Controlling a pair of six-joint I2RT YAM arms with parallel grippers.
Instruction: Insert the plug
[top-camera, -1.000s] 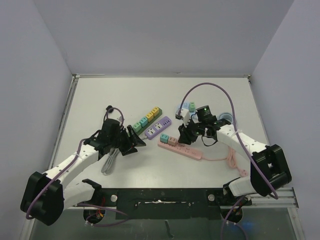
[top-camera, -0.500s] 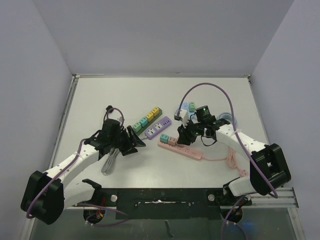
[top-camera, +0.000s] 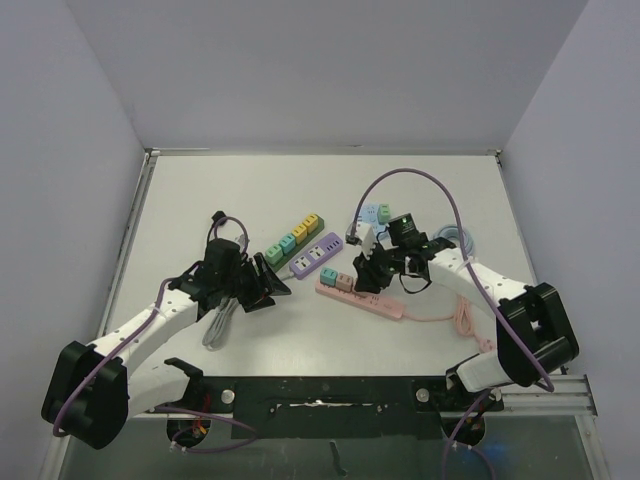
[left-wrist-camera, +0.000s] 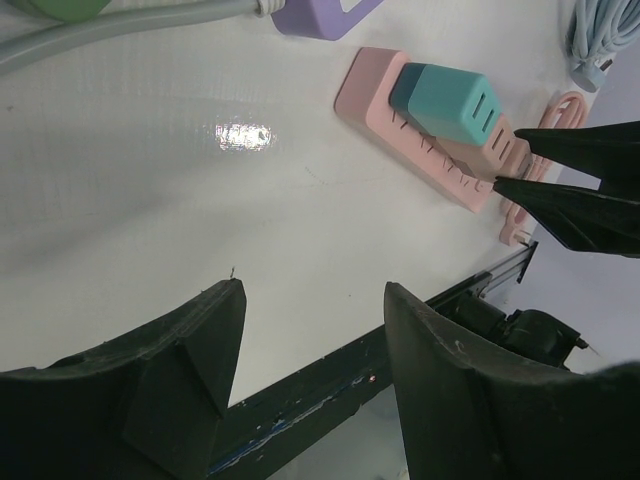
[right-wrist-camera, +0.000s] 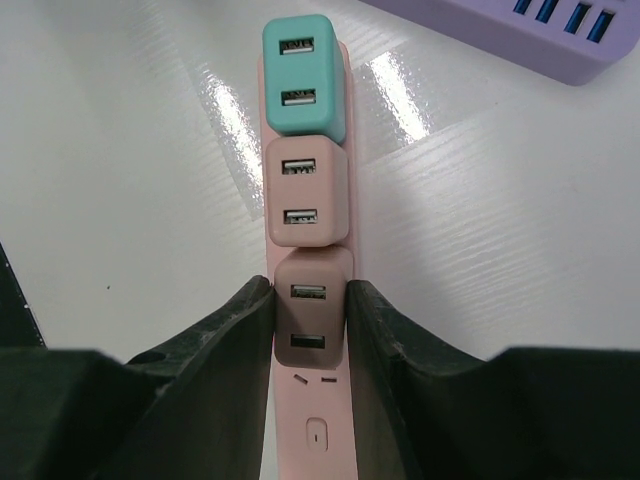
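Note:
A dusty-pink plug with two USB ports stands on the pink power strip, third in line after a teal plug and a pale pink plug. My right gripper is shut on its two sides. From above, that right gripper hangs over the middle of the pink strip. My left gripper stands open and holds nothing. It is low over bare table, left of the strip. In the left wrist view the left gripper faces the strip.
A purple power strip and a multi-coloured one lie between the arms. A grey cable runs under the left arm. The pink cord coils at the right, and a pale blue cable lies behind the right arm.
The left jaws have narrowed a little. The right gripper with the plug has shifted slightly to the left over the pink strip.

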